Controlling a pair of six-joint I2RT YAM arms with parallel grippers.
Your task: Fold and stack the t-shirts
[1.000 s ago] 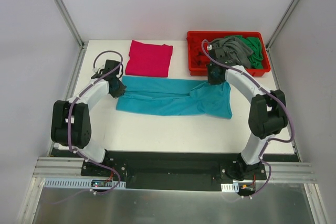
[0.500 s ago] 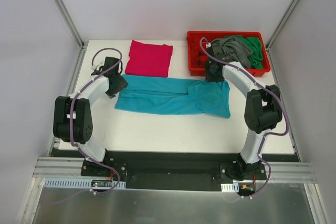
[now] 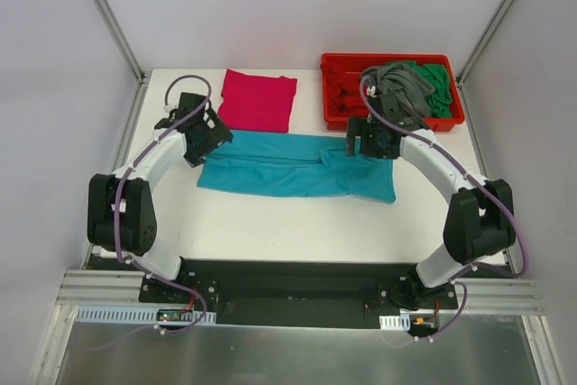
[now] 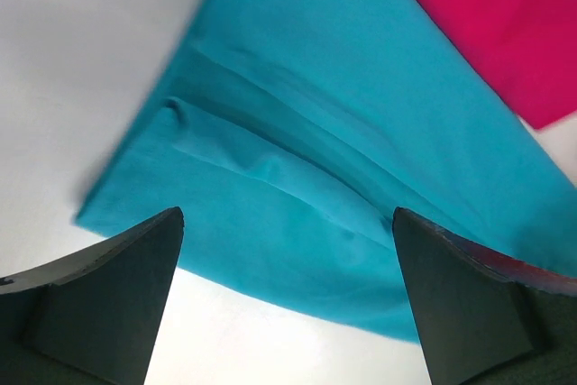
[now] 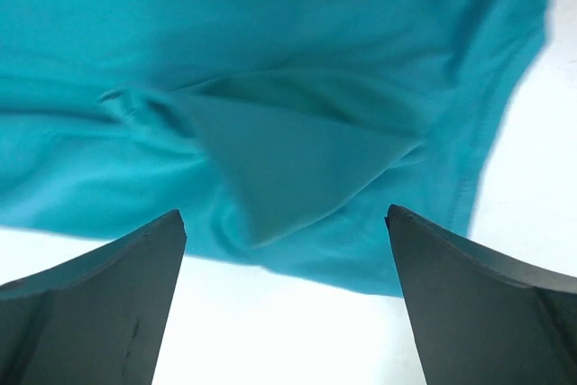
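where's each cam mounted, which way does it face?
Top external: above, behind the bases, looking down at the table; both arms show.
Left wrist: on the left gripper, looking down between its fingers at the teal t-shirt's end and magenta t-shirt.
Right wrist: on the right gripper, fingers showing, over the teal t-shirt's other end.
Shared: all see the teal t-shirt.

From above, the left gripper [image 3: 206, 140] covers the far left corner of the teal t-shirt [image 3: 279, 169], and the right gripper [image 3: 371, 142] hides a patch of its far edge. In the red tray [image 3: 332, 87], grey cloth [image 3: 407, 83] and green cloth [image 3: 441, 87] lie tangled (how many garments, I cannot tell). The left wrist view cuts the magenta t-shirt [image 4: 505, 15] down to one corner. Both wrist views crop the jaws at the bottom edge. The right wrist view is blurred, the teal t-shirt running off its left and top edges.
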